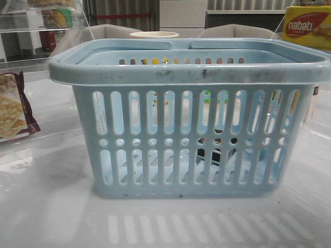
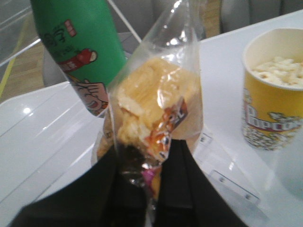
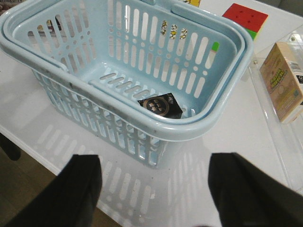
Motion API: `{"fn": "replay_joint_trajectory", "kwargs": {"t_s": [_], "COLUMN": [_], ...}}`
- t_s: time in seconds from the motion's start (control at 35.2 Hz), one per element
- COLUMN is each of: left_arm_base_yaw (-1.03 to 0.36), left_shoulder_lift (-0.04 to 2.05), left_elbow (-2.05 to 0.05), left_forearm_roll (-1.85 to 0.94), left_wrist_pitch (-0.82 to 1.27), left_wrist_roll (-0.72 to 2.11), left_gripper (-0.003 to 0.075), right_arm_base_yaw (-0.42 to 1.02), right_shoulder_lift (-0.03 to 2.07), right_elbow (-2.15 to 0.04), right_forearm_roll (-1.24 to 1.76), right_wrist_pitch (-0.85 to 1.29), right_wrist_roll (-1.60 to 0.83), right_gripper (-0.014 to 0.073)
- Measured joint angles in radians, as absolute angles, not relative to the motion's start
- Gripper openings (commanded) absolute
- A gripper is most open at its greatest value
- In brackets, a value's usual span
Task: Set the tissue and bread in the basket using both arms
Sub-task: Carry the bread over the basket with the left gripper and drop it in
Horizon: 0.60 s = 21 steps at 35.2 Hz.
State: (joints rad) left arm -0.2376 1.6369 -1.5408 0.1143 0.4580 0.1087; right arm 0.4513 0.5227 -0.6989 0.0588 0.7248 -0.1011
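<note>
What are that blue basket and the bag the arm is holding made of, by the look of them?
The basket looks like moulded light-blue plastic: smooth, slightly glossy, with cut slots and dark scuffs along its thick rim. The bread sits in thin clear plastic film, crinkled and catching bright glints, pinched by the left gripper. The small dark tissue packet inside the basket seems glossy-wrapped, though that is harder to tell.
</note>
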Motion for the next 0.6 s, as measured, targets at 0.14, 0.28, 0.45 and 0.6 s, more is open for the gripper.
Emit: {"fn": "replay_joint_trajectory", "kwargs": {"t_s": [0.14, 0.28, 0.45, 0.6], "left_arm_base_yaw": [-0.358, -0.503, -0.666, -0.721], "left_shoulder_lift": [1.539, 1.511, 1.555, 1.624], "left_elbow": [-1.541, -1.541, -1.522, -1.515], "left_forearm_roll": [0.110, 0.106, 0.102, 0.071], "left_wrist_pitch": [0.638, 0.768, 0.802, 0.778], "left_wrist_roll": [0.109, 0.109, 0.109, 0.109], "left_gripper": [0.0090, 0.0090, 0.0122, 0.0399], "right_arm_base_yaw": [0.451, 0.451, 0.451, 0.451], "right_shoulder_lift": [0.523, 0.523, 0.523, 0.523], "right_elbow": [-0.699, -0.699, -0.699, -0.699], "right_forearm_roll": [0.059, 0.059, 0.059, 0.059], "right_wrist_pitch": [0.725, 0.725, 0.725, 0.725], "right_wrist_roll": [-0.101, -0.101, -0.101, -0.101], "right_gripper": [0.0542, 0.0542, 0.0542, 0.0542]}}
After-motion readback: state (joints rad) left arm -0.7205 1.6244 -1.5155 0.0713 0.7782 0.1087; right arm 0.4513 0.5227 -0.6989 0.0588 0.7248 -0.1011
